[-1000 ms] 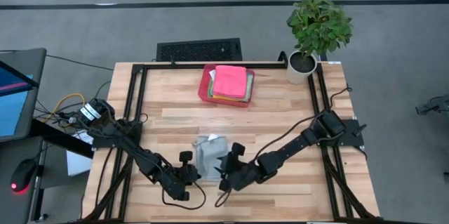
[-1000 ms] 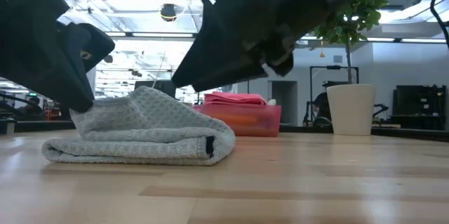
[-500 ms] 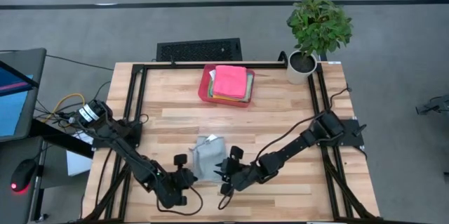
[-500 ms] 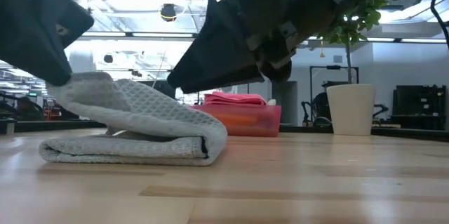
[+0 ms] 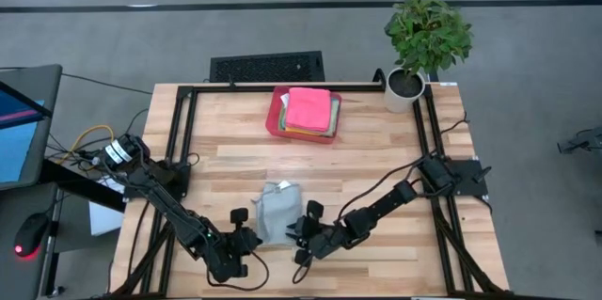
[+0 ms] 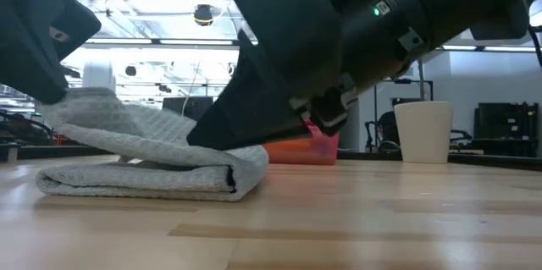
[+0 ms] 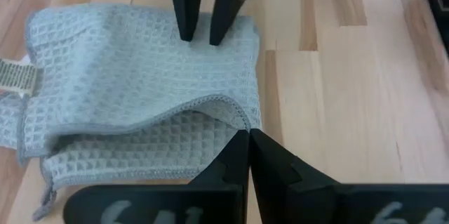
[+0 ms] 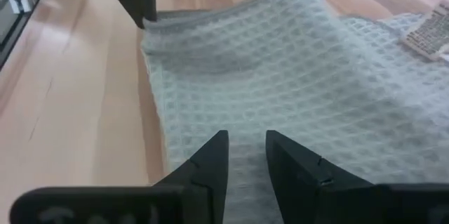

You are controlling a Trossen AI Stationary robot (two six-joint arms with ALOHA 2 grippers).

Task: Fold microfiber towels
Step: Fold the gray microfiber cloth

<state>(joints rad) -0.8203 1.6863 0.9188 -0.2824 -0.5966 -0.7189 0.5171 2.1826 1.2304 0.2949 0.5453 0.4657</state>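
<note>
left end effector (image 7: 247, 140): pinched shut on grey towel's (image 5: 275, 213) top-layer edge, now lifted and drawn leftward | right end effector (image 8: 245, 155): fingers narrowed, has come down on towel's opposite edge | towel: half-folded, near front of counter (image 5: 376, 150) | remaining towels (image 5: 309, 109) stacked in red tray (image 5: 274, 119) | judgement: fold being reopened or straightened, not finished

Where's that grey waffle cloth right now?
In the high view, the folded grey waffle-weave microfiber towel lies near the wooden table's front edge, between the left pincer and right pincer.
</note>
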